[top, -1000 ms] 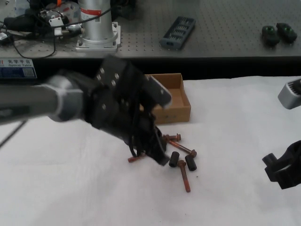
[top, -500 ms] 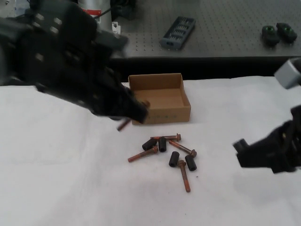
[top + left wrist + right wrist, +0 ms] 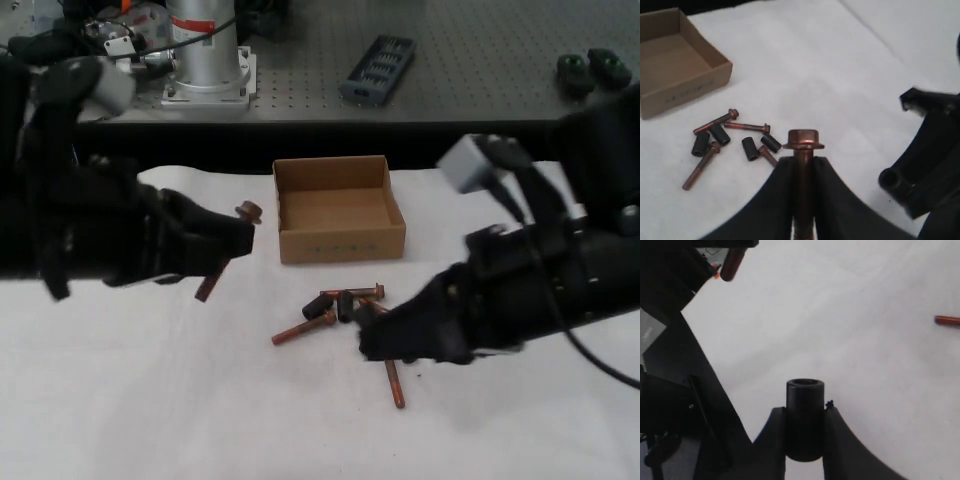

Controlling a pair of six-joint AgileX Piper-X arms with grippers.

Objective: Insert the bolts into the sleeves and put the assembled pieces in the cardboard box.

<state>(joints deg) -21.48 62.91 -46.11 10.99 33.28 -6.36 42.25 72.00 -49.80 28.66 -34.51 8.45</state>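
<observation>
A white cloth [image 3: 150, 420] covers the near part of the surface. Above its left side hangs the left gripper [image 3: 232, 243], jaws clenched on the shank of a copper-coloured hex-head bolt [image 3: 803, 145]. The bolt is held clear of the cloth and tilted in the high view, with its head uppermost and standing out past the fingertips. On the right, the right gripper [image 3: 372, 345] is held well up over the cloth. Its jaws grasp a short black cylindrical sleeve [image 3: 805, 407] by one end, and the open bore faces the wrist camera. The two grippers are well apart, with the right one over the pile's right side and the left one off to the left of it.

The pile lies mid-cloth: loose copper bolts [image 3: 303, 331] and loose black sleeves [image 3: 318, 306], scattered close together, some touching. In the high view the right arm's dark body covers the pile's right side, and one of those bolts pokes out from under it towards the camera. The left wrist view looks past the held bolt's head and shows four bolts and four sleeves lying flat there.

Just beyond the pile, and apart from it, the open brown cardboard box [image 3: 340, 243] stands flat on the cloth.

Farthest back, past the cloth's edge, is a grey perforated metal plate [image 3: 480, 80]. It carries a silver cylindrical post [image 3: 205, 45], tangled cables [image 3: 60, 45], a dark ribbed rack [image 3: 378, 65] and two small dark pieces [image 3: 593, 70].
</observation>
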